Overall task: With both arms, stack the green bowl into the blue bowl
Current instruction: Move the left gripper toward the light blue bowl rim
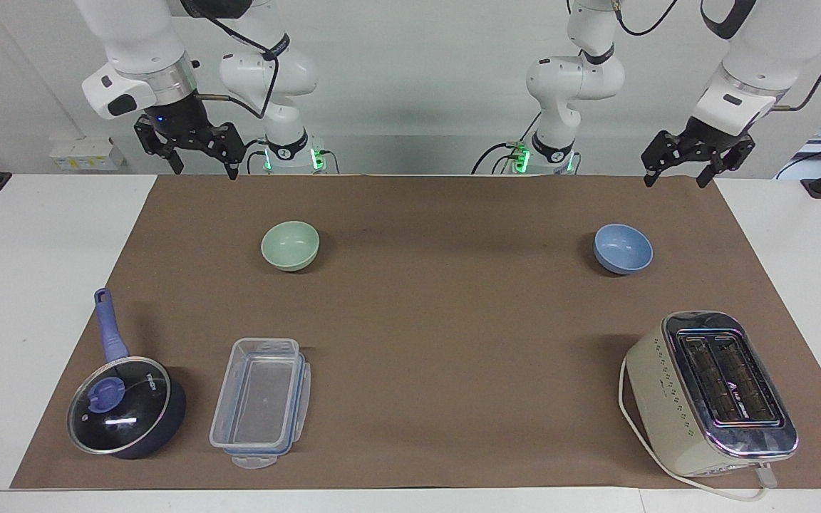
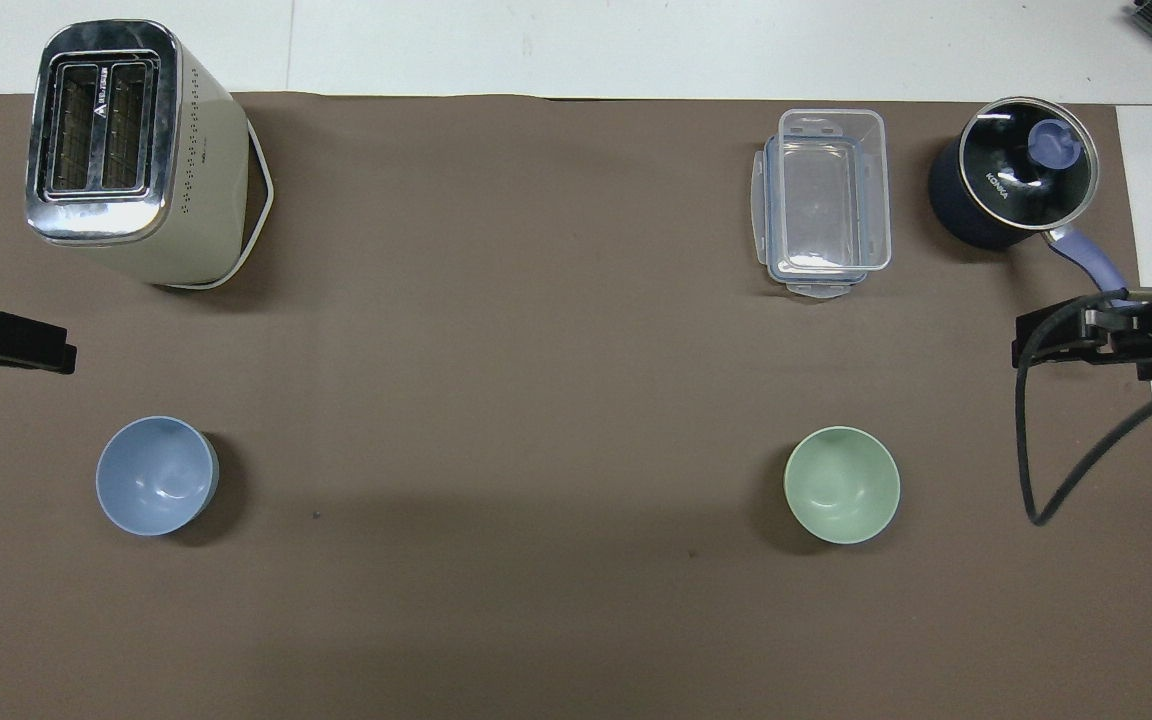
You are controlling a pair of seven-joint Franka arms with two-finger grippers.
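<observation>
The green bowl (image 1: 290, 246) (image 2: 842, 485) stands upright and empty on the brown mat (image 1: 439, 335), toward the right arm's end. The blue bowl (image 1: 623, 249) (image 2: 156, 476) stands upright and empty toward the left arm's end, well apart from it. My right gripper (image 1: 205, 169) is open and empty, raised over the mat's right side, off to the side of the green bowl. My left gripper (image 1: 674, 178) is open and empty, raised over the mat's left side near the blue bowl. Neither gripper touches a bowl.
A cream toaster (image 1: 713, 392) (image 2: 126, 150) stands farther from the robots than the blue bowl. A clear plastic container (image 1: 261, 402) (image 2: 824, 200) and a dark lidded saucepan (image 1: 122, 410) (image 2: 1011, 180) with a blue handle lie farther out than the green bowl.
</observation>
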